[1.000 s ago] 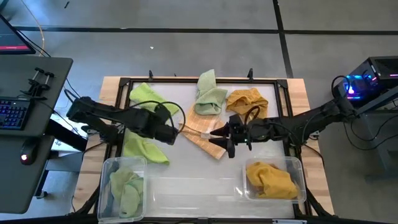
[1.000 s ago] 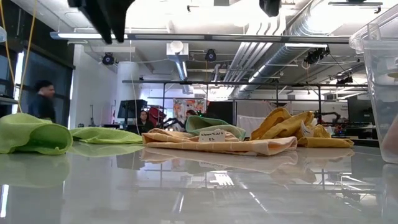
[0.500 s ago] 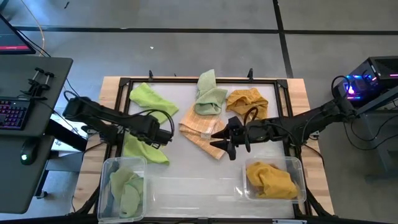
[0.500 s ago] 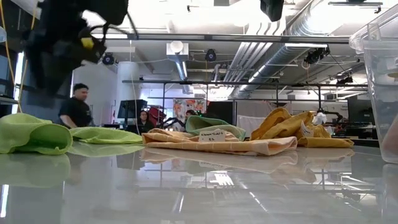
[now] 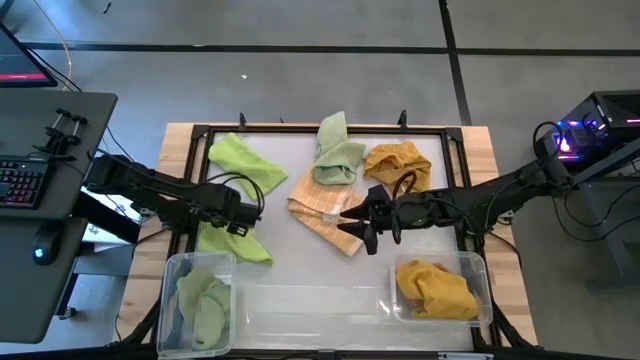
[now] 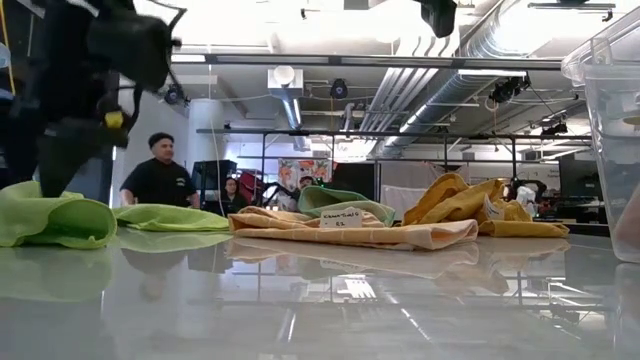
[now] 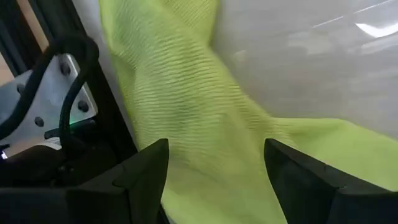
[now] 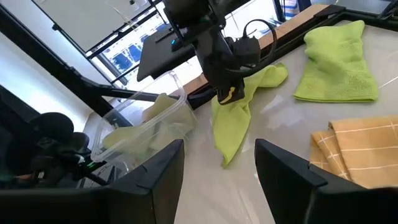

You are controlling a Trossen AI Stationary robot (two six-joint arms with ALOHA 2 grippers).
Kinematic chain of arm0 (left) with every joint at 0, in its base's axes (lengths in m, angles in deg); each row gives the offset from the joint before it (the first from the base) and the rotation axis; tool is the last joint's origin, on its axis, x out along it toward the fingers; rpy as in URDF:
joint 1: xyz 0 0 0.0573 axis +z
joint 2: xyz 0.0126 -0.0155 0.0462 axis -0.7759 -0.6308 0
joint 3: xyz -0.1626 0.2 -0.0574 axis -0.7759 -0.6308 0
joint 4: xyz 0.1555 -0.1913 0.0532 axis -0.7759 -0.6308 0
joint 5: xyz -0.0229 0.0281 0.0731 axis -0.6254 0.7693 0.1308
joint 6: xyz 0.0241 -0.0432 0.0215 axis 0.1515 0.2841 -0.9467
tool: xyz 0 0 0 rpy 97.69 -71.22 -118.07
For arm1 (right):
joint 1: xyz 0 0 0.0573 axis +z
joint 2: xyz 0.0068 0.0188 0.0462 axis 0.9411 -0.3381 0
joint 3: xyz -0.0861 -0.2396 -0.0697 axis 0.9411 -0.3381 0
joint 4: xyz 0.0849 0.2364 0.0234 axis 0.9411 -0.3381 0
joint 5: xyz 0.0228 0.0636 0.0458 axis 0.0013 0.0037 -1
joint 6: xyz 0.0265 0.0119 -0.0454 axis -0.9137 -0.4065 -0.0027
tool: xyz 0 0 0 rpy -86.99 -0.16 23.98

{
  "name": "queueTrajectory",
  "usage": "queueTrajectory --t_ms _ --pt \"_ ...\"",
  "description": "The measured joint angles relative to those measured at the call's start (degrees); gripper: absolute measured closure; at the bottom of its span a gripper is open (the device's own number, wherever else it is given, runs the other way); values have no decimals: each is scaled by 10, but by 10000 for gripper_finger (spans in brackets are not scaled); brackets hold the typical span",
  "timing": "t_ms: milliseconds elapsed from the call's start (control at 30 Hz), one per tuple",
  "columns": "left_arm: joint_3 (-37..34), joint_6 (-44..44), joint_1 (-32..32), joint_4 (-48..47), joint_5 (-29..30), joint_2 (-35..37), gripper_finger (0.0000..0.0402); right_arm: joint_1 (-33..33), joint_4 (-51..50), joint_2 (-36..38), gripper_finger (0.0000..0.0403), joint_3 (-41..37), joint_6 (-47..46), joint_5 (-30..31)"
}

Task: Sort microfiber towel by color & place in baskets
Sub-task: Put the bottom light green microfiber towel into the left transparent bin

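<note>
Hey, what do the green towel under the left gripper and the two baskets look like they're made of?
Green towel: soft woven cloth, likely microfiber, matte; fine ribbed rows show and it drapes in folds. Left basket and right basket: clear, colourless, seemingly rigid plastic, glossy; the towels inside show through the walls and the rims catch light.

Grey concrete floor [image 5: 300, 25] crossed by dark seams surrounds the table. A black desk [image 5: 40, 200] with a keyboard [image 5: 22, 180] stands at left. Beyond, an open workshop shows ceiling ducts [image 6: 480, 40], strip lights, and a person [image 6: 160, 172] in a dark shirt.
</note>
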Motion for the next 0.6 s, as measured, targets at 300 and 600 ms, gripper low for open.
queueTrajectory --t_ms 300,600 --pt "-25 -30 10 72 19 -10 173 0 -2 0 212 0 0 16" --pt "-86 -46 14 168 -11 -8 274 0 -1 0 212 0 -2 25"
